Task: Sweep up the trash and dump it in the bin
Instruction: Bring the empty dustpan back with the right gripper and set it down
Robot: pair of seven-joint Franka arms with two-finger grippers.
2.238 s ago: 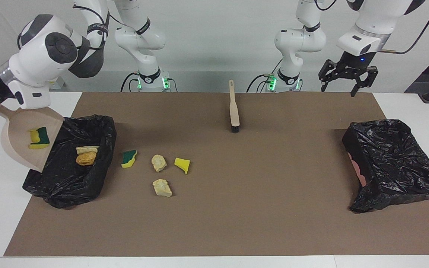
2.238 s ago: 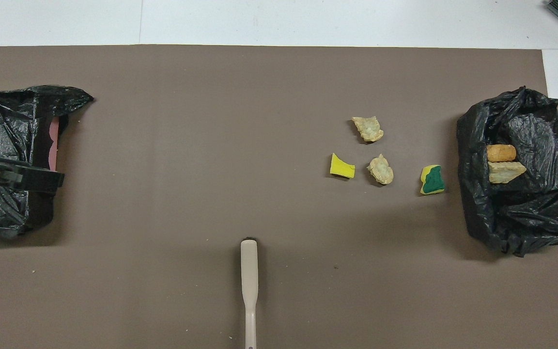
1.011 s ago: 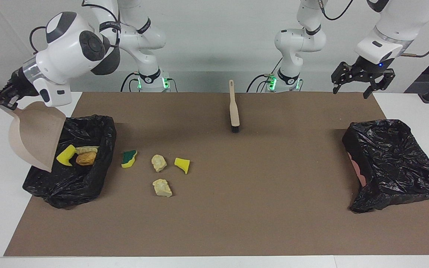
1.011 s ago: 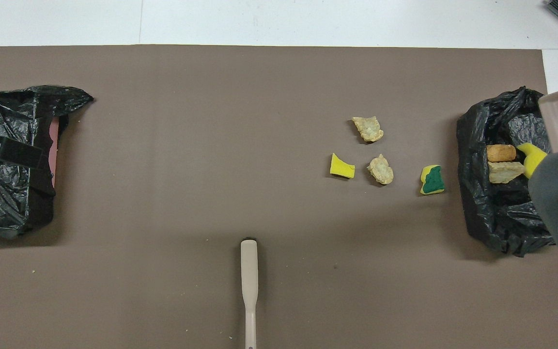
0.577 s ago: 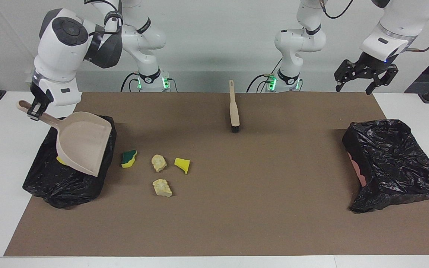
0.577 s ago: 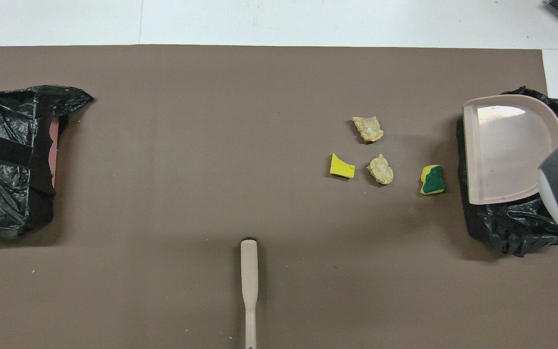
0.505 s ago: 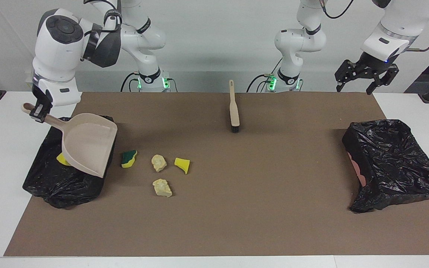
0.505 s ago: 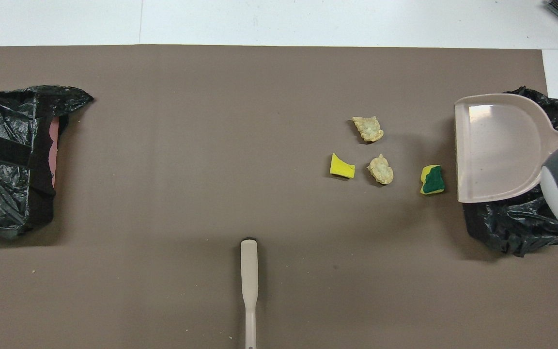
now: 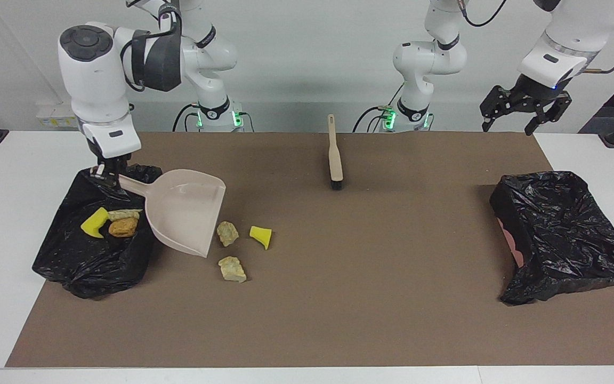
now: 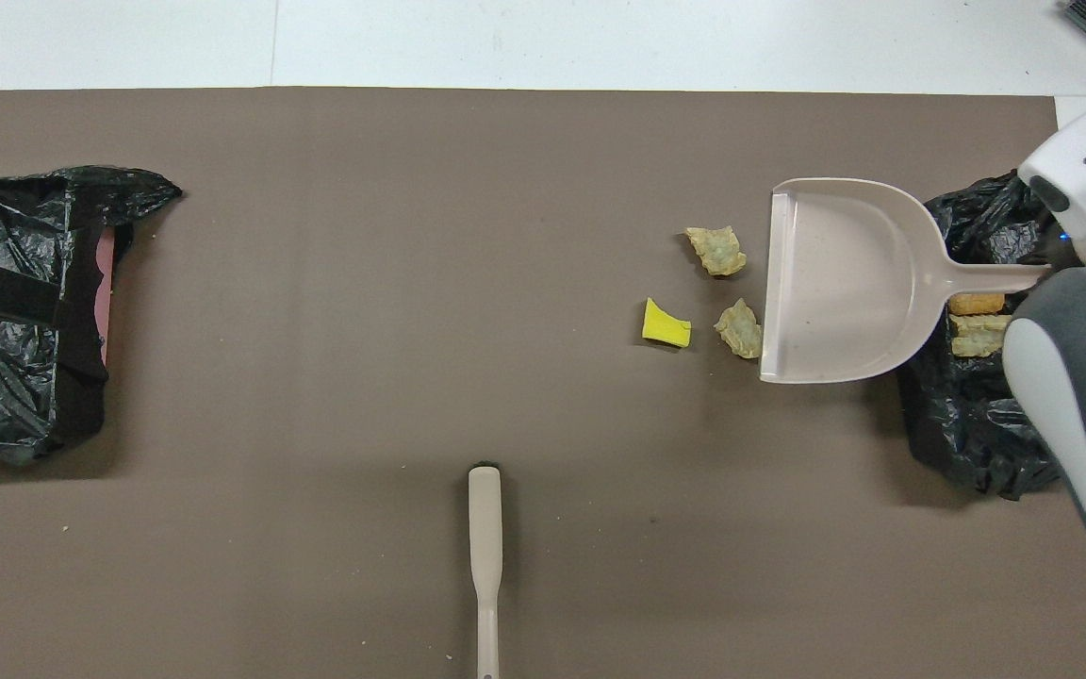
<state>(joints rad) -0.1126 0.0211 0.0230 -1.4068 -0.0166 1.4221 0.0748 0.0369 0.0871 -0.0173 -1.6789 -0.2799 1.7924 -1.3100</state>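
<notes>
Right gripper [image 9: 105, 174] grips dustpan [image 9: 185, 212] handle — loose trash [image 9: 228, 233] beside pan mouth.

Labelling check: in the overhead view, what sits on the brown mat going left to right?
Black bag-lined bin → beige long-handled brush → bright yellow sponge wedge → beige plastic dustpan, empty → second black bag-lined bin, holding scraps.

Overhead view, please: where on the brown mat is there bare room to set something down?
The mat lies bare between the brush and the left arm's end bin. It is crowded where three scraps sit by the dustpan held by the right gripper.
</notes>
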